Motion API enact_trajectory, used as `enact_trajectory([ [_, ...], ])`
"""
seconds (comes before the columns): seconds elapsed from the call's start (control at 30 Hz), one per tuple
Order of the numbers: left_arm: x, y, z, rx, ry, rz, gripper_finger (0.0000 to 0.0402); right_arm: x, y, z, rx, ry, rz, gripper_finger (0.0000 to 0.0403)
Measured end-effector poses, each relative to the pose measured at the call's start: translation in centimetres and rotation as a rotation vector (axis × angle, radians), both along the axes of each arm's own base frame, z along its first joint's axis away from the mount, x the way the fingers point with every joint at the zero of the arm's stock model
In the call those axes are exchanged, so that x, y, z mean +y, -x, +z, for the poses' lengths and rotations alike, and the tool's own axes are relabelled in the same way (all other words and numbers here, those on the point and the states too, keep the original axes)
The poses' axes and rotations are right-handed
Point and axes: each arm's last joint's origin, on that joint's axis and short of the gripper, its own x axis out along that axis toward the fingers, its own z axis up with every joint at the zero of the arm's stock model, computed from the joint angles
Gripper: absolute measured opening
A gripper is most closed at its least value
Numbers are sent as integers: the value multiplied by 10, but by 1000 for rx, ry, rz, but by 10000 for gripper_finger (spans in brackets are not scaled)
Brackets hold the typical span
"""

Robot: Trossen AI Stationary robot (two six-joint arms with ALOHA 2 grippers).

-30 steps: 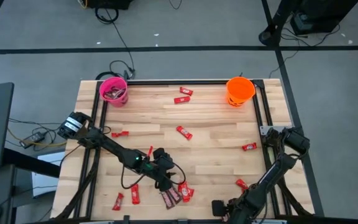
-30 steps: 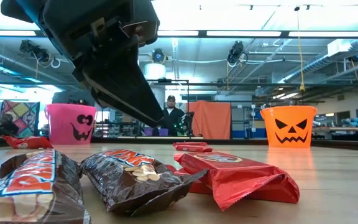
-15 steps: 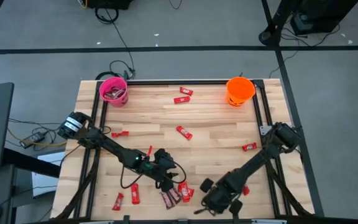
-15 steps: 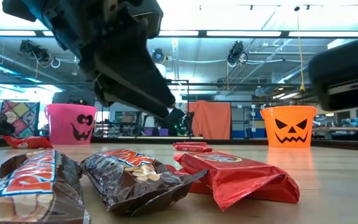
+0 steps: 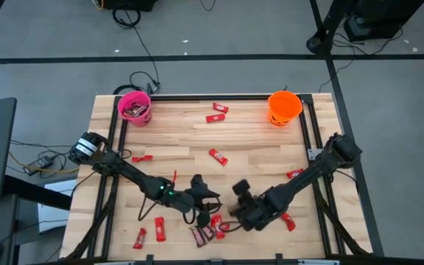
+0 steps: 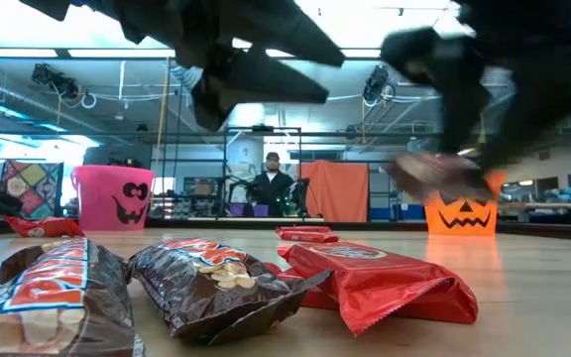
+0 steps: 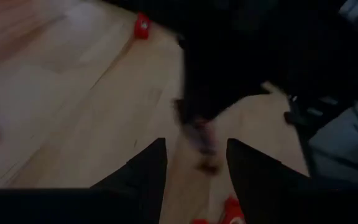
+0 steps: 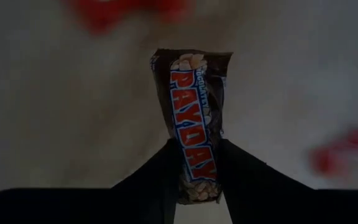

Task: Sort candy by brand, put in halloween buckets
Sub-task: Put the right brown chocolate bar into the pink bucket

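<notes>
My right gripper (image 5: pixel 236 210) (image 8: pixel 197 146) is shut on one candy, a dark brown bar (image 8: pixel 194 99), over the table's near middle. It shows blurred in the low view (image 6: pixel 434 177). My left gripper (image 5: pixel 213 197) (image 7: pixel 196 149) hovers open just left of the right one, with nothing between its fingers. A pile of brown and red candy (image 5: pixel 208 230) (image 6: pixel 216 288) lies flat near the front edge, below both grippers. The pink bucket (image 5: pixel 134 107) stands at the far left and the orange bucket (image 5: pixel 284 107) at the far right. My right gripper pinches the brown bar by its two long edges near one end (image 8: pixel 196 163), between the two fingers. The fingers slant down from the table's right and run along the bar. The rest of the bar sticks out past the fingertips, clear of the table.
Single red bars lie scattered on the wood: mid-table (image 5: pixel 218 156), two at the far edge (image 5: pixel 217 113), two at the right (image 5: pixel 294 174), others at the near left (image 5: pixel 159 229). Black rails (image 5: pixel 309 132) run along the table's sides. A person (image 6: pixel 271 183) shows in the room beyond.
My right gripper has swung from the table's near edge toward the left and the middle, rising and rolling, and now shows in the low view with the brown bar. My left gripper has tipped up from pointing down at the pile to a shallower slant, rising a little.
</notes>
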Motion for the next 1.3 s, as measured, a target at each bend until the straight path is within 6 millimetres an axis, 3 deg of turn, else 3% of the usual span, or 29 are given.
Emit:
enact_trajectory([
  [0.27,15,-8,3,-26,48,51,204,-13,3,32,-248,180,-152,115],
  [0.53,40,-18,3,-25,4,74,305,-17,-2,36,-314,239,-181,115],
  [0.7,45,-21,7,-56,-40,40,325,-20,-4,37,-338,267,-199,115],
  [0.87,48,-24,12,-109,-46,46,298,-20,-5,38,-373,307,-206,115],
  [1.13,52,-25,12,-109,-24,70,191,-20,-7,40,-413,342,-217,116],
  [1.3,52,-25,12,-110,-29,82,145,-20,-7,41,-412,347,-209,116],
])
